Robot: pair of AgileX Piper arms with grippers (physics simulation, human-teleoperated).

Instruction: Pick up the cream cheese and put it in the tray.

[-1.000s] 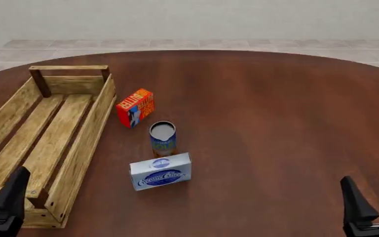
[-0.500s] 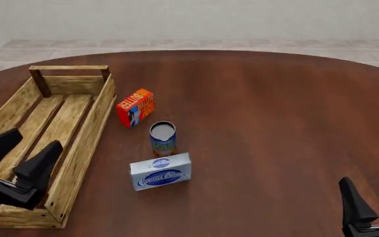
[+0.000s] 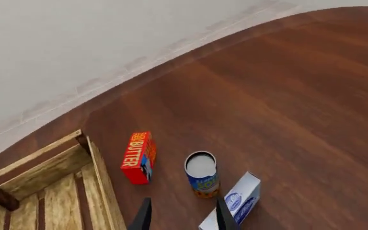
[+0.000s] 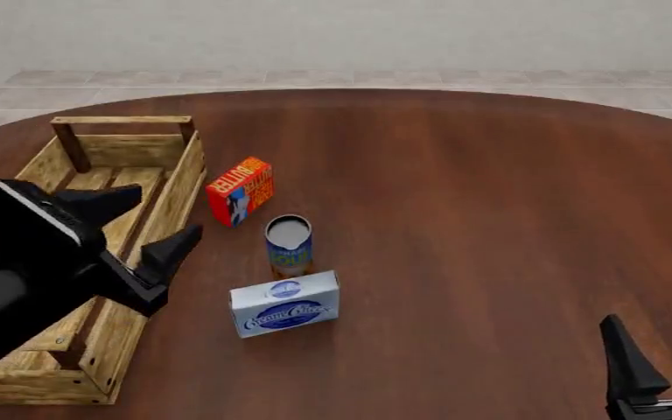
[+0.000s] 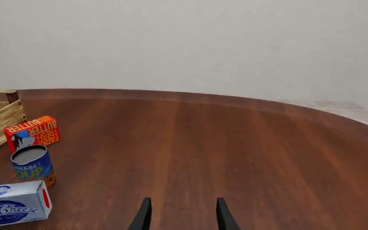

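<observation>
Nearest you, the right gripper (image 4: 661, 350) sits at the table's near edge, fingers spread, empty, well apart from every object; judged parked there so the left arm can work alone.

Next out, the left gripper (image 4: 147, 223) hangs above the right-hand wall of the tray (image 4: 32, 175), fingers spread wide with nothing between them; it points toward the table's middle, so you look to be in the reach, not the grasp; contact not yet made.

The cream cheese (image 4: 284, 304) stands on its long edge on the wood, big logo face toward you, just right of the tray and near its front end; apart from the gripper, and slightly skewed to the table edge; your wrist will likely need a turn so the fingers straddle the short width rather than the long side.

Just beyond it stands the blue can (image 4: 290, 246), upright, grey top showing, very near the box's far edge, whether touching I cannot tell; risk is a far finger clipping the can on descent, so come in from the near side.

Farther still, the butter box (image 4: 241, 191) stands on edge just beside the tray's wall; not your target.

Tray interior shows bare slats; handle bar at its far end.
</observation>
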